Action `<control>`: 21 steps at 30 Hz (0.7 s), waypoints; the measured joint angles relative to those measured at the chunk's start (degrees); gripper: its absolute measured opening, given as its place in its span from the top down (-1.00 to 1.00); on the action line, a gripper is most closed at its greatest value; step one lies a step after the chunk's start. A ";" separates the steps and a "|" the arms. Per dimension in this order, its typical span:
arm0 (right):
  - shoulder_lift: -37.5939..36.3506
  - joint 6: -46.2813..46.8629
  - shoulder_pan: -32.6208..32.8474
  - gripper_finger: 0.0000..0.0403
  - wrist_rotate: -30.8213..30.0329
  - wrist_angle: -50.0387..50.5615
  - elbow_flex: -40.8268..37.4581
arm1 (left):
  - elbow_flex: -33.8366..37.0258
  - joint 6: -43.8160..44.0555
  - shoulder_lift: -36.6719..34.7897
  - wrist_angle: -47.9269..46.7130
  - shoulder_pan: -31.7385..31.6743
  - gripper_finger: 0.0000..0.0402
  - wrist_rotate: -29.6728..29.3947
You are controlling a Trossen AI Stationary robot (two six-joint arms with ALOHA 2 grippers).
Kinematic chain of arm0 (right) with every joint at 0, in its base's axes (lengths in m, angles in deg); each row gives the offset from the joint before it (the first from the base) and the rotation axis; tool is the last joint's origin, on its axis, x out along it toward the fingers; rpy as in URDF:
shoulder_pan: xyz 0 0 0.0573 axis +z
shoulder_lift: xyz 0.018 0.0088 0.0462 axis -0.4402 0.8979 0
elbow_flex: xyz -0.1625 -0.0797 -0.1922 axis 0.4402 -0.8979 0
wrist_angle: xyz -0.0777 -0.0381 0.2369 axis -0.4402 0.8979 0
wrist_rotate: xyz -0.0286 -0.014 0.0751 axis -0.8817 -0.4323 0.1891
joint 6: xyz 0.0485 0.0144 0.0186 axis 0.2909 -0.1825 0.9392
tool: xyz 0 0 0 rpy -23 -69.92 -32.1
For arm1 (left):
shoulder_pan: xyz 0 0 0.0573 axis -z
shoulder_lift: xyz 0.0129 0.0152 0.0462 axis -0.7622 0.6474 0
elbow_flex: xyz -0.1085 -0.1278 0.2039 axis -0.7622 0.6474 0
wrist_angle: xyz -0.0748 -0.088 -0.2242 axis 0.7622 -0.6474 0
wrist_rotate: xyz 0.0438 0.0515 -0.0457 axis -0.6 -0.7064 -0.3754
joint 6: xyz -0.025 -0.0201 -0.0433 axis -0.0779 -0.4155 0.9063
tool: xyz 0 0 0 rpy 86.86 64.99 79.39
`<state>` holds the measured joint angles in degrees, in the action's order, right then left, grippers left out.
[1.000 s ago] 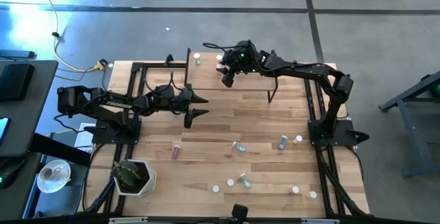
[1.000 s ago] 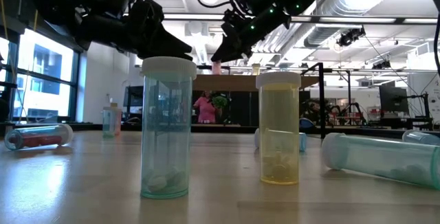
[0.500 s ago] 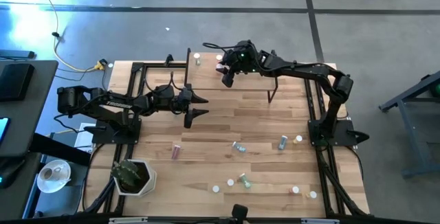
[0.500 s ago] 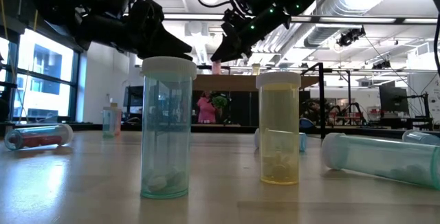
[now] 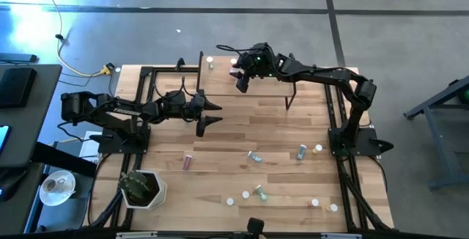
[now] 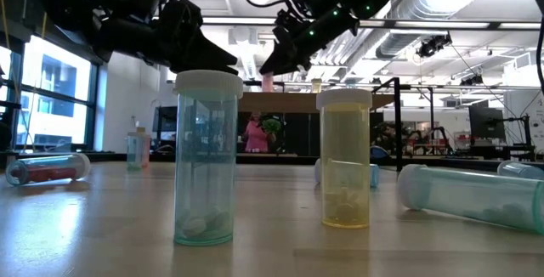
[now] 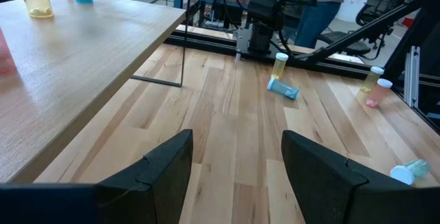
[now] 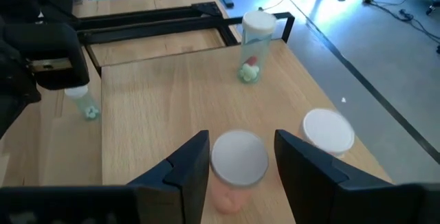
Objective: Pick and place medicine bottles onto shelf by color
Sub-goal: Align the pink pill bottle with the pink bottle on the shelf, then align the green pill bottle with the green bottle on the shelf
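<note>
Right wrist view: right gripper point(image 8: 237, 157) straddles pink bottle point(image 8: 237, 168) on shelf point(image 8: 151, 107), fingers parted, grasp uncertain; white-capped bottle point(image 8: 328, 132) beside. Left gripper point(image 7: 237, 157) spread wide, empty, above table point(image 7: 234, 135).

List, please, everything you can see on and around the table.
Shelf: one, light wood, at the table edge under the right arm.
Bottles on shelf: five, white-capped; green, teal, pink, yellow, one body hidden.
Bottles on table: about nine, mixed colours, scattered away from the shelf.
Potted plant: one, green in white pot, corner near the left arm's base.
Left gripper: dark fingers open, empty, over the table beside the shelf.
Right gripper: dark fingers open, either side of the pink bottle.
</note>
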<state>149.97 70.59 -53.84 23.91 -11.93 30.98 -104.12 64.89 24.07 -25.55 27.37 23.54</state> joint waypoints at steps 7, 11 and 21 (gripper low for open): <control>0.00 -0.04 0.00 0.22 -0.04 -0.18 0.00 | 0.00 0.00 0.00 0.00 0.00 -0.06 0.00; -0.51 -0.36 0.00 0.22 -0.22 -0.31 0.00 | 0.00 0.00 0.00 0.00 0.00 -0.06 0.00; -4.29 -0.11 0.78 0.22 -0.26 7.46 5.09 | 0.00 0.00 0.00 -0.14 0.00 -0.06 0.00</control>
<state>145.68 70.48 -53.06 23.65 -4.48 36.07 -104.12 64.89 24.07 -25.69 27.37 23.54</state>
